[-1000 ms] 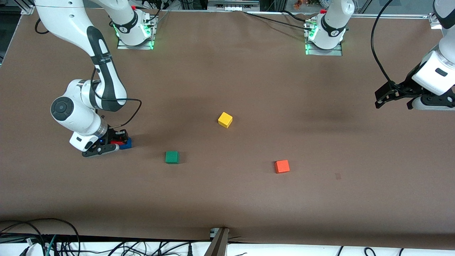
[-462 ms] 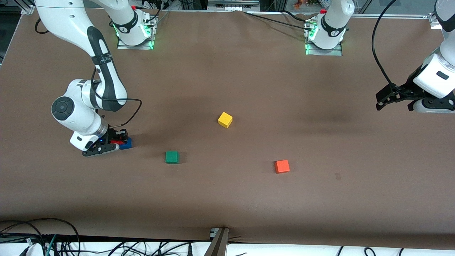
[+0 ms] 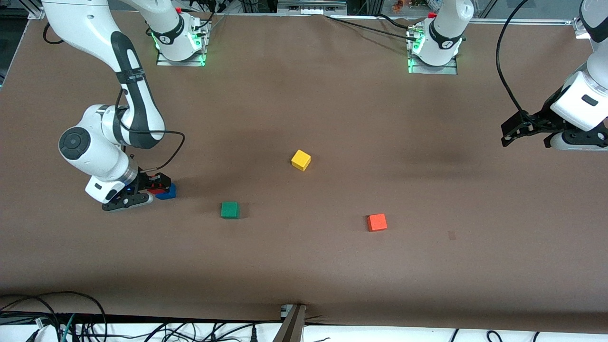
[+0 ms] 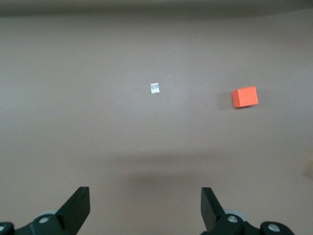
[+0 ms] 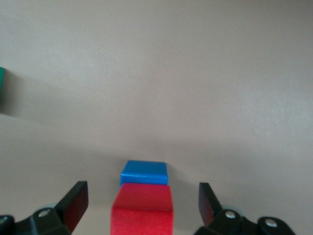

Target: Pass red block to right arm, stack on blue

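Right gripper (image 3: 142, 190) low beside the stack, fingers spread clear of the red block (image 5: 142, 208), which sits on the blue cube (image 5: 144, 172): apparently released, stacking done. Left gripper (image 3: 525, 128) waits open, empty, over table.

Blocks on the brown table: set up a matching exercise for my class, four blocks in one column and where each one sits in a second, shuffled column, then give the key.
1. red block
2. yellow block
3. orange block
4. green block

A. nearest the left arm's end
B. on the blue block
C. farthest from the front camera
D. between the stack and the orange block

Pairs: 1-B, 2-C, 3-A, 4-D
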`<state>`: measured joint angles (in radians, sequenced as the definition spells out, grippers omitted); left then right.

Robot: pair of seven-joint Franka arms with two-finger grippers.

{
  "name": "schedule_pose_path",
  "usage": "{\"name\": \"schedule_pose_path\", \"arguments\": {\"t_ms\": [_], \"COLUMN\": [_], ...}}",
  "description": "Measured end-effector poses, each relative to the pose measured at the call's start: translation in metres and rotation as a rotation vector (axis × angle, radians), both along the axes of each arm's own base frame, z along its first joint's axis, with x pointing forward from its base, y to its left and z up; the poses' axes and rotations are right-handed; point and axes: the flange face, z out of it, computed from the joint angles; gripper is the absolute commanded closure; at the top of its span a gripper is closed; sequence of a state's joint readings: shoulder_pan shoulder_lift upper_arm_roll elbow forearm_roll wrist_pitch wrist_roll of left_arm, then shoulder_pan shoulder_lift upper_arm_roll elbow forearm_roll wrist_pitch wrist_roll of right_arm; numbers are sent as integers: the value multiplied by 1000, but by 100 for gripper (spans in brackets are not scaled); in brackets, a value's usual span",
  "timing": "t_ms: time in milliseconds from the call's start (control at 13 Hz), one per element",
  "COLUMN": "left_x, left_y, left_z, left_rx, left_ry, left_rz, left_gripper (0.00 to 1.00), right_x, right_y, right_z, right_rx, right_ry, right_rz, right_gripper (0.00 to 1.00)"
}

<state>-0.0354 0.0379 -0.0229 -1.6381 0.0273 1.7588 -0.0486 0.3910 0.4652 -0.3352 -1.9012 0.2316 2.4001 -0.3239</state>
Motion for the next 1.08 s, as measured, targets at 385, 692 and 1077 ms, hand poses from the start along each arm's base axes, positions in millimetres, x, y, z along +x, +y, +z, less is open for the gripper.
{"name": "schedule_pose_path", "arguments": {"t_ms": [385,692,1077], "left_x": [0,0,0], "left_y": [-2,-2,-2], "left_z": [0,1,2], "left_rx": [10,10,10], "left_ry": [0,-1,0], "left_rz": [-8,-9,-10], "left_gripper": [0,0,0], "right_x": [15,21,10], "right_y": [15,0,-16], "right_z": [52,123,209], "right_rx": [34,13,6], "right_ry": [123,231,332], "right_rz": [-25,-21,-31], "right_gripper": [0,0,0]}}
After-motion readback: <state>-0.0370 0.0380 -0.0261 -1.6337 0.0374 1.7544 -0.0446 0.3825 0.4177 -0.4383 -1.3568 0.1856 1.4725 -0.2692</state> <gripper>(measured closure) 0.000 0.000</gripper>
